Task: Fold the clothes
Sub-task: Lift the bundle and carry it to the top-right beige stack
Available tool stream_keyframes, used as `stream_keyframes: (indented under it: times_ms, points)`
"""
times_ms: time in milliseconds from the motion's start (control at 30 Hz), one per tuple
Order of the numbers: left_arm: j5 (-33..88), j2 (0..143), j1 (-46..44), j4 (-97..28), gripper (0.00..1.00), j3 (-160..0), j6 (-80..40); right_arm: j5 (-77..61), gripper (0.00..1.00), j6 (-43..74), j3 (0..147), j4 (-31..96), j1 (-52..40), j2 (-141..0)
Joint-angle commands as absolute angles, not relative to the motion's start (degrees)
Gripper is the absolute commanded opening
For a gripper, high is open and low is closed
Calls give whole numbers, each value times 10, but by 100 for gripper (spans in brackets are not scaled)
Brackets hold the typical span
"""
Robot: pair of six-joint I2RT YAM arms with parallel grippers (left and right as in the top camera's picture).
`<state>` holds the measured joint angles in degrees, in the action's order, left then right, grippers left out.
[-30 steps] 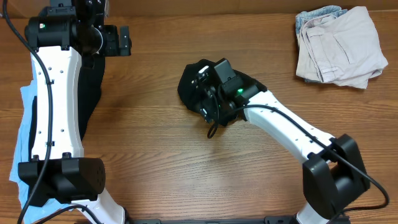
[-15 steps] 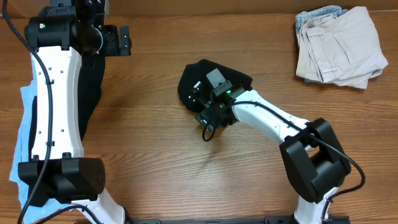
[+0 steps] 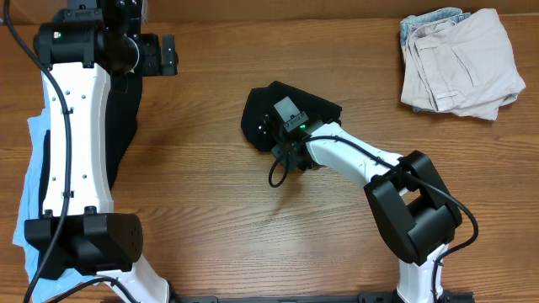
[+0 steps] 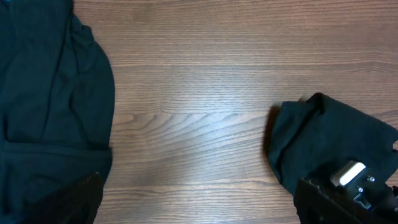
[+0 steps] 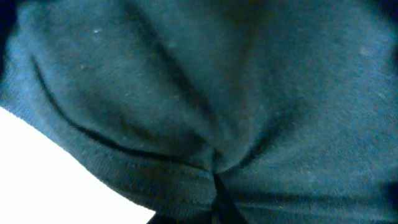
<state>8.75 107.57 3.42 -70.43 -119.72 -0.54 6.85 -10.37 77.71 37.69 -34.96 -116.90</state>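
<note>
So, going L to R in the overhead view: at the far left edge of the table [image 3: 210, 236] we see a pale blue garment [image 3: 28, 177]. A black garment [image 3: 130, 126] lies just to its right. The white left arm [image 3: 76, 143] stretches across both, so we can't tell how they overlap. The left gripper [image 3: 167, 55] sits up by the top-left corner over bare wood, well apart from the stuff in the middle. On the left wrist cam its fingers [image 4: 81, 199] show only as dark corners at the bottom L and R of the frame, so the jaws are spread wide w/ only table showing between them. Same cam catches that black garment on its left side and the black top [image 4: 323, 137] low on the right.

Middle of the table: the black top [image 3: 318, 105] is a bunched lump, not flat. The right gripper [image 3: 282, 136] is down on it at the lump's lower edge, w/ the arm coming in from the bottom right. The right wrist cam is basically all dark fabric up close, puckered into a crease near the centre, plus a blown-out bright patch at lower left. The jaws are pinching cloth there, not spread.

Far right, top corner: a beige piece [image 3: 467, 67] in a folded stack, w/ a light-denim piece [image 3: 424, 23] peeking out at its top-left edge. Both are well apart from the arms.
</note>
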Motion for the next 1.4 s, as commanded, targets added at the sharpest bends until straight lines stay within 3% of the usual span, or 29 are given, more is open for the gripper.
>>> stream_keyframes:
  times_ms: [0,300,600,1367]
  points:
    - [83,1080,38,-702,100,-1202,-12,111,4,-40,795,387,-349,-1183]
    - [83,1080,38,-702,100,-1202,-12,154,4,-29,1009,538,-314,-1123]
    - [83,1080,38,-702,100,-1202,-13,154,4,-29,1271,672,-221,-1117]
    - [84,1080,37,-700,100,-1202,-13,231,4,-30,1311,510,57,-1141]
